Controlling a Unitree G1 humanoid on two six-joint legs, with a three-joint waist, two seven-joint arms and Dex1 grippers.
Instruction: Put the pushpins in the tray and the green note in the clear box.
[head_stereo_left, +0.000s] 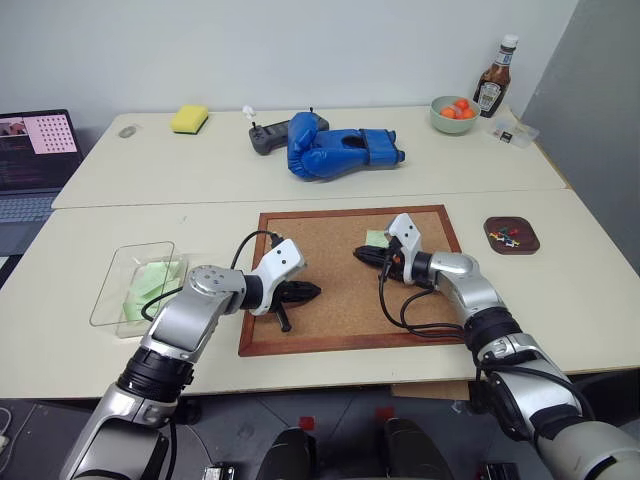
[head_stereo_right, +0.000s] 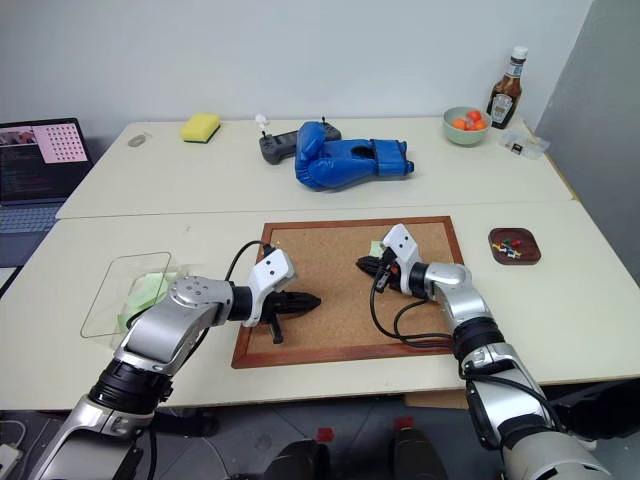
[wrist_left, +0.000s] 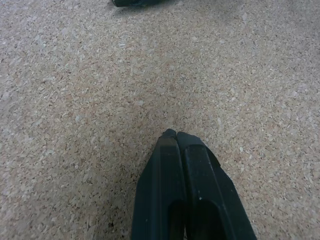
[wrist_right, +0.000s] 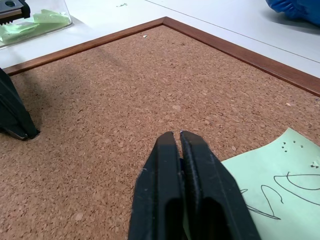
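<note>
A pale green note (head_stereo_left: 376, 238) with pen marks lies on the cork board (head_stereo_left: 330, 240), near its far right part. My right gripper (head_stereo_left: 364, 254) is shut, its tips over the cork just beside the note (wrist_right: 280, 185); I cannot tell whether anything is pinched between them. The left gripper (head_stereo_left: 315, 291) is shut and empty, hovering low over the board's left half (wrist_left: 172, 134). The dark brown tray (head_stereo_left: 530, 245) sits right of the board with several coloured pushpins (head_stereo_left: 508, 236) in it. The clear box (head_stereo_left: 115, 290) stands left of the board with green paper (head_stereo_left: 152, 282) inside.
On the far table lie blue boxing gloves (head_stereo_left: 340, 150), a dark controller (head_stereo_left: 268, 138), a yellow sponge (head_stereo_left: 189, 119), a bowl of orange fruit (head_stereo_left: 455, 113), a sauce bottle (head_stereo_left: 495, 80) and a small clear container (head_stereo_left: 515, 133). A laptop (head_stereo_left: 35, 150) stands far left.
</note>
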